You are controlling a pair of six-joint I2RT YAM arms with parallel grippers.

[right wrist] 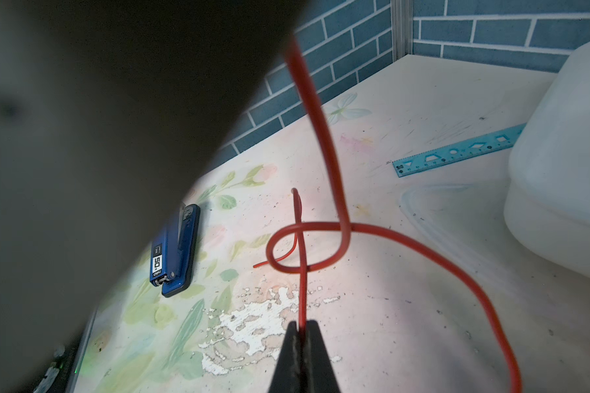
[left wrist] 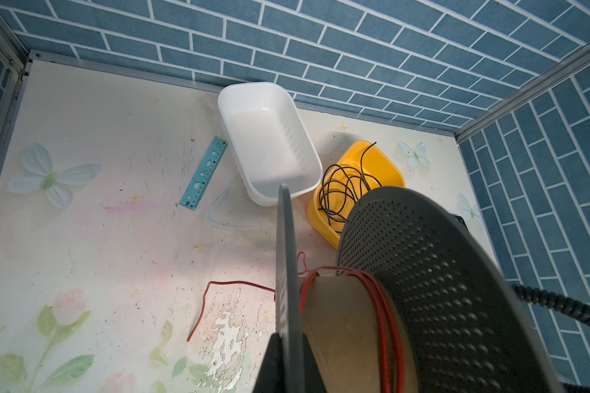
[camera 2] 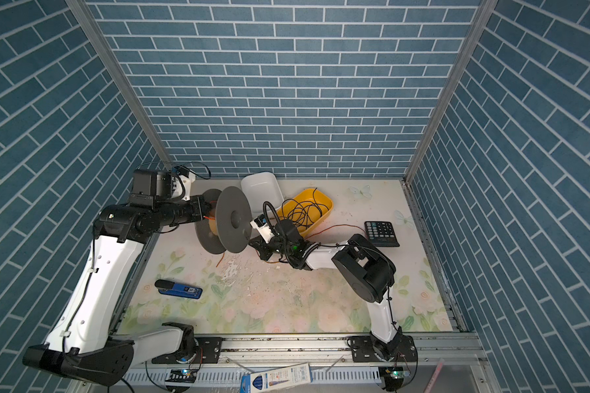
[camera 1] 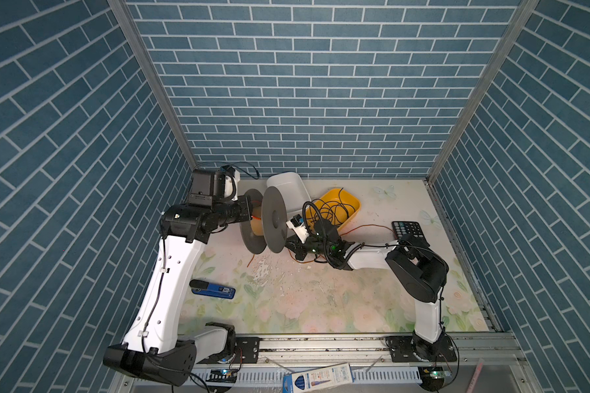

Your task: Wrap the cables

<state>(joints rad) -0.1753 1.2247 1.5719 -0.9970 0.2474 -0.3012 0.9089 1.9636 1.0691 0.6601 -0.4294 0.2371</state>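
The cables are one thin orange-red wire. A few turns of it lie on the cardboard core (left wrist: 385,306) of a grey spool (camera 1: 275,224), which is held upright above the table. My left gripper (left wrist: 288,335) is shut on the thin edge of the spool's near flange (left wrist: 286,265). In both top views that gripper (camera 1: 249,207) (camera 2: 206,207) reaches the spool from the left. My right gripper (right wrist: 302,323) is shut on the wire (right wrist: 324,136) just right of the spool (camera 1: 292,246). The wire forms a small loop (right wrist: 304,228) in the air. Its slack trails toward the calculator (camera 1: 372,227).
A white tub (camera 1: 286,190) and a yellow tub (camera 1: 349,199) holding a black wire tangle stand behind the spool. A calculator (camera 1: 410,233) lies at right, a blue stapler (camera 1: 213,289) at front left, a teal ruler (left wrist: 205,172) near the white tub.
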